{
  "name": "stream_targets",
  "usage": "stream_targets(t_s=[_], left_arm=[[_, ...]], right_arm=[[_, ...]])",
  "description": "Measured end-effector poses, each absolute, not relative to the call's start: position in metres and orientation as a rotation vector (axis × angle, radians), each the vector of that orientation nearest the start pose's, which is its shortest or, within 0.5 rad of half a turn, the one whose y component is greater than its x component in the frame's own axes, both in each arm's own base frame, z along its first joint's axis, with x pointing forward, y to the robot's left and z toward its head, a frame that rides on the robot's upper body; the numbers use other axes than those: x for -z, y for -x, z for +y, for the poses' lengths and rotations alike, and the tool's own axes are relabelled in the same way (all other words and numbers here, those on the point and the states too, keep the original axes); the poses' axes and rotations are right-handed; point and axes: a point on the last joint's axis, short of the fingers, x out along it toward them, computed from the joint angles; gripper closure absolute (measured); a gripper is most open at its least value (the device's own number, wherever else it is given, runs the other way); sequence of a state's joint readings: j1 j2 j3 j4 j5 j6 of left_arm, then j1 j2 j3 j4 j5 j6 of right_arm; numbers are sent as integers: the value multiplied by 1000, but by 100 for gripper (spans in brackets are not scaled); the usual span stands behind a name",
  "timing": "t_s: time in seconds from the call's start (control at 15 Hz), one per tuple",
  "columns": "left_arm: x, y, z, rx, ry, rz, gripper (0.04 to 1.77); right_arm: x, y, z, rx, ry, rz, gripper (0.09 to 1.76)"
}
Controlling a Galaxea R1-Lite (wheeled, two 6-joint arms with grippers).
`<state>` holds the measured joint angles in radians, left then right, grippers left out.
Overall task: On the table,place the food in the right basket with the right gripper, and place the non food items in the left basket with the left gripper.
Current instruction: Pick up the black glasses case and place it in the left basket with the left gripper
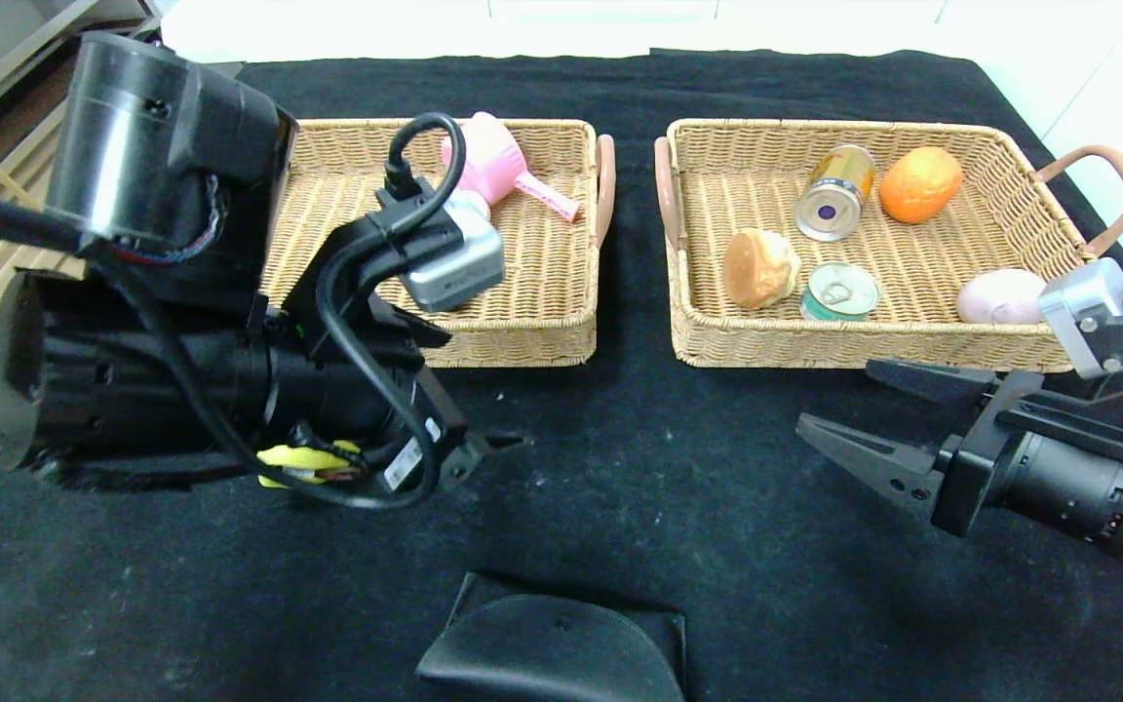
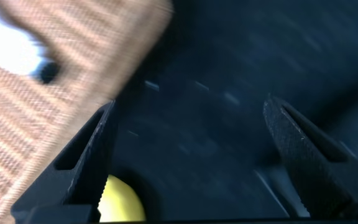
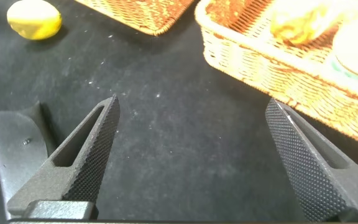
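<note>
Two woven wicker baskets sit on the black tabletop [image 1: 620, 468]: the right basket [image 1: 1010, 156] holds five foods, the left basket [image 1: 561, 322] a pink toy [image 1: 503, 166]. One small round yellow object [image 3: 35, 18] lies before the left basket, beside the spread left hand [image 2: 191, 162]; the right hand [image 1: 839, 405] hovers spread.

Tan woven baskets [image 1: 532, 331] sit on a black cloth [image 1: 639, 468], beside a yellow object [image 3: 35, 18].
</note>
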<state>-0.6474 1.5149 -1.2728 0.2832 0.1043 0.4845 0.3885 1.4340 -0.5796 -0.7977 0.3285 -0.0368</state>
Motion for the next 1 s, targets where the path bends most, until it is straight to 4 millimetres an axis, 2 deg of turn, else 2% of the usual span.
stream_targets(t_s=[0.13, 0.27, 0.67, 1.0], left_arm=[[-272, -186, -156, 712, -717, 391, 12], [-267, -174, -157, 743, -747, 394, 12], [-247, -146, -170, 775, -882, 407, 11], [-243, -134, -180, 806, -1020, 386, 10]], right_arm=[[-214, -215, 89, -722, 28, 52, 14], [-218, -218, 84, -706, 25, 40, 14], [-223, -223, 76, -674, 18, 42, 14], [-223, -229, 72, -651, 17, 42, 14]])
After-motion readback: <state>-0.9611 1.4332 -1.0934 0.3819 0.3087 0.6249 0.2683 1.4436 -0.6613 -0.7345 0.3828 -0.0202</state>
